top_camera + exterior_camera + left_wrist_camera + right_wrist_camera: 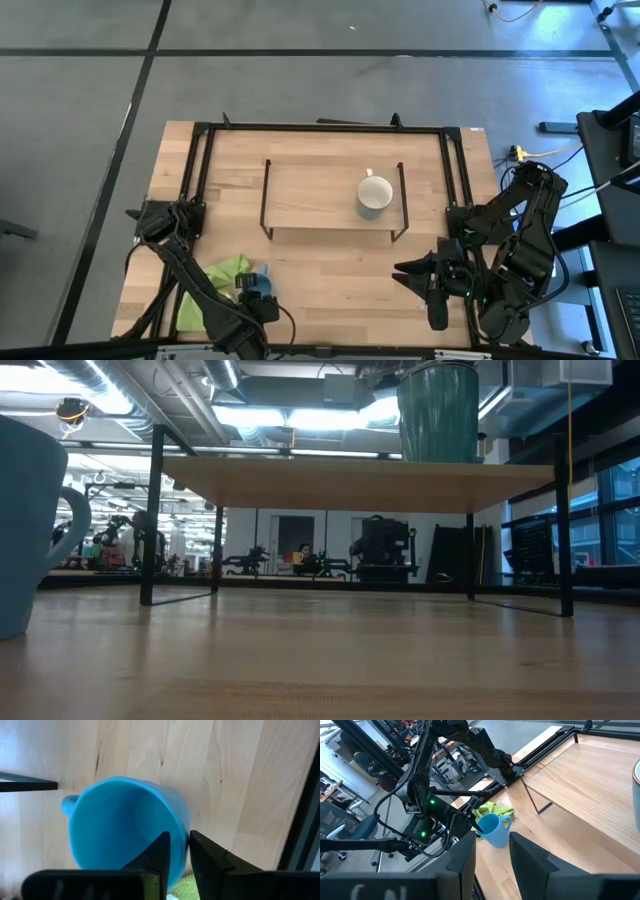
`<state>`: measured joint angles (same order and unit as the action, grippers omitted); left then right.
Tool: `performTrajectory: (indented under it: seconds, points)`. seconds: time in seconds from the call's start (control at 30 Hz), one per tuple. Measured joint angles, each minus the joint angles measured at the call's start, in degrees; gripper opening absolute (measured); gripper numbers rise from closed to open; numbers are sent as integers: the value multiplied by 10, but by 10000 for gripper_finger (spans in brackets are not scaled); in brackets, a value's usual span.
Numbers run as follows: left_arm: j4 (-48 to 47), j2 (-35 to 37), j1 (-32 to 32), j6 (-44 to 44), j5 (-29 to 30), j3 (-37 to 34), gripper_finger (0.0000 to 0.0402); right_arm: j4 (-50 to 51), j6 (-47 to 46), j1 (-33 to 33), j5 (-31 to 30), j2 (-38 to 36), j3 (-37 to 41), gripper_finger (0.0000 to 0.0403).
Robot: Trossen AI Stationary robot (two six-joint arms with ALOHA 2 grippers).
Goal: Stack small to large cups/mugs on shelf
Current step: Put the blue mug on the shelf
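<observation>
So, closest in, bottom left of the high view: the light-blue mug stands upright on the table with its handle sticking out to the side. The left gripper comes down right over its rim. One finger is inside the mug, the other is outside, and they're parted a bit with the mug wall in the slot between them, so it looks loose rather than clamped. The mug's base is flat on the wood; in the low view it fills the far left edge, sitting on the tabletop. Just beside it, toward the left edge of the high view, there's a crumpled green cloth, touching or nearly touching the mug. Over in the lower right of the high view, the right gripper hangs above bare table, well apart from everything, fingers spread and holding nothing. Farther back, in the middle of the high view, is the shelf, a light-wood board on thin black legs. The teal mug stands upright on its right part, near the right-hand legs. In the low view that mug pokes up from the board at the top of the frame, right of centre.
</observation>
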<state>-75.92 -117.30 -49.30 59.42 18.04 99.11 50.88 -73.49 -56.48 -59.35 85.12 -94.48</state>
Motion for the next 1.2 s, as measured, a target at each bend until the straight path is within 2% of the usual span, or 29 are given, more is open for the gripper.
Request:
performTrajectory:
  seconds: [0.2, 0.5, 0.73, 1.2]
  points:
    - [2, -1, -3, 3, -22, -22, 63, 0, -2, 0, 1, 0, 0, 120]
    - [8, -1, -6, 2, -21, -24, 60, 0, -2, 0, 1, 0, 0, 120]
    - [38, 0, -4, 1, -20, -23, 12, 1, -2, 0, 0, 0, 0, 120]
    - [42, 0, 7, -4, -24, -5, 10, 15, -14, 0, 0, 0, 0, 120]
